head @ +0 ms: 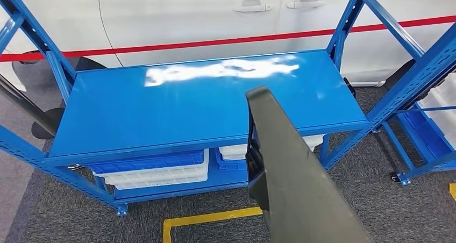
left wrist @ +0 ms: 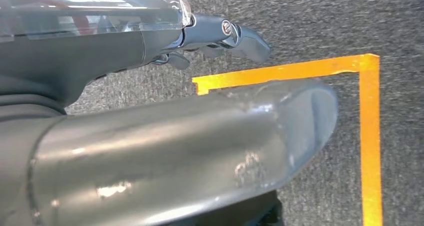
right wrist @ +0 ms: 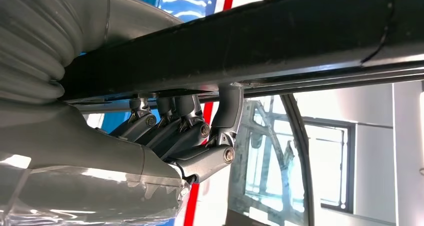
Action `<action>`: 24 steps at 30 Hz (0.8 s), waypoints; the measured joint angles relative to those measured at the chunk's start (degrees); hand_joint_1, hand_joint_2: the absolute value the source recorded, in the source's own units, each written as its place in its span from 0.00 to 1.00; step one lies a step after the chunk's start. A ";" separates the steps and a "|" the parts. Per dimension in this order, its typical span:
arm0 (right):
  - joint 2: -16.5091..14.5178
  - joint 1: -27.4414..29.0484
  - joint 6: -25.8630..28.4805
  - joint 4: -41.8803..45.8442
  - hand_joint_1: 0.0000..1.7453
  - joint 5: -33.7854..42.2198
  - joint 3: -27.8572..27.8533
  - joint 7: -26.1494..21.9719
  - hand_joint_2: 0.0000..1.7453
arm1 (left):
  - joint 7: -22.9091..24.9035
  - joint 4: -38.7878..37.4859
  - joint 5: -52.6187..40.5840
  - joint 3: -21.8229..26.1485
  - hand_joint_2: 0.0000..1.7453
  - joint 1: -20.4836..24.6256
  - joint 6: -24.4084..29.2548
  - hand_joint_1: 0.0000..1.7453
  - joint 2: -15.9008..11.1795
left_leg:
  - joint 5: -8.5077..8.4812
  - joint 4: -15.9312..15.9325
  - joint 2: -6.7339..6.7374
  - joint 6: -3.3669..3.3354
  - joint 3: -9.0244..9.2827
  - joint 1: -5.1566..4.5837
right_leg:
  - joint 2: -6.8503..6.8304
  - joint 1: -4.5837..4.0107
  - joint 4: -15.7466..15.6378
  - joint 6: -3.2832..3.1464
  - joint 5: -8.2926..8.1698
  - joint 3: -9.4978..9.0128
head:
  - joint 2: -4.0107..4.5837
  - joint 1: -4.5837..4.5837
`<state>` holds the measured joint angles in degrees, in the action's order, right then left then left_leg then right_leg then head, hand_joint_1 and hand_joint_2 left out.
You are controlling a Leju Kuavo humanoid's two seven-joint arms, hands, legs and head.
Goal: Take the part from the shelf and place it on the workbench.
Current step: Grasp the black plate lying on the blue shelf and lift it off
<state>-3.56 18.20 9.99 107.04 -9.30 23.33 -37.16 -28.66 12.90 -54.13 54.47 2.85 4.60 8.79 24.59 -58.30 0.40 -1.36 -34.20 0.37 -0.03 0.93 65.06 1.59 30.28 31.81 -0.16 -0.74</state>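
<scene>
A: Where is the part, and what has hold of it?

B: A long, dark grey, matt bar-shaped part (head: 293, 173) rises from the lower right of the head view and its far end hangs over the front edge of a glossy blue metal shelf board (head: 161, 111). In the right wrist view the same part (right wrist: 300, 36) runs across the picture, and the right hand (right wrist: 185, 136) grips it: dark jointed fingers (right wrist: 227, 116) curl up against its underside, with the thick grey thumb on the other side.

A: And the other hand?

B: The left hand (left wrist: 200, 86) hangs above the floor. Its dark fingers (left wrist: 240, 36) lie fairly straight and its pale grey thumb (left wrist: 210, 146) stands apart from them, with nothing in it.

A: What is around it?

B: The shelf board sits in a blue steel rack with perforated uprights (head: 344, 33). On the lower level are stacked plastic crates, blue (head: 145, 161) over white (head: 161, 176). A second blue rack (head: 430, 92) with pale bins stands to the right. Behind is a white car body (head: 215, 12) with door handles, and a red tape (head: 215, 41) stretched in front of it. The floor is dark grey, coarse carpet (left wrist: 310, 16) marked with orange-yellow tape lines (left wrist: 370, 136).
</scene>
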 joint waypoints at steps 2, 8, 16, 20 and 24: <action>0.00 0.01 0.00 0.10 1.00 -0.25 0.04 -0.05 1.00 | 0.01 0.00 -0.21 0.07 0.00 0.03 -0.01 0.00 -0.01 | -0.66 -0.50 -0.04 0.62 -0.77 -0.16 | 0.06 -0.22 -6.18 -0.61 0.56 -4.12 | -0.01 -0.04; -0.02 0.38 0.00 0.23 1.00 -0.49 0.22 -0.07 1.00 | 0.04 0.00 -0.46 0.38 0.00 -0.21 -0.02 0.00 -0.07 | 4.21 -5.62 -0.21 2.52 -3.20 0.27 | -0.46 -0.29 -7.80 -3.31 -1.59 -2.32 | 0.00 0.12; 0.00 0.78 0.09 0.32 1.00 -0.52 0.28 -0.10 1.00 | 0.04 0.03 -0.50 0.41 0.00 -0.16 -0.06 0.00 -0.20 | 5.67 -4.98 -0.25 2.01 5.64 0.06 | -0.65 -0.85 -6.51 -3.05 -5.89 3.96 | 0.00 0.26; 0.09 1.99 0.96 0.70 1.00 -0.62 0.24 -0.13 1.00 | 0.02 0.07 -0.72 0.46 0.00 -0.02 -0.20 0.00 -0.30 | 6.21 2.00 -0.22 0.83 8.99 -0.40 | -0.91 -0.71 -6.37 -1.61 -7.65 4.70 | -0.01 0.35; 0.28 3.80 1.92 1.31 1.00 -0.63 -0.03 -0.09 1.00 | 0.02 0.08 -1.15 0.60 0.00 -0.15 -0.26 0.00 -0.28 | 3.53 2.50 0.26 -0.52 6.61 -0.06 | -0.32 -0.37 -0.20 -0.31 -0.31 6.79 | 0.00 0.07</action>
<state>-3.28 22.00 11.91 108.35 -9.92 23.30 -37.24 -28.64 12.98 -55.28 55.07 2.70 4.34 8.51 28.12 -55.80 0.65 -1.88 -27.59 0.32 -0.35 0.56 64.87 1.28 29.97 38.60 -0.16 -0.67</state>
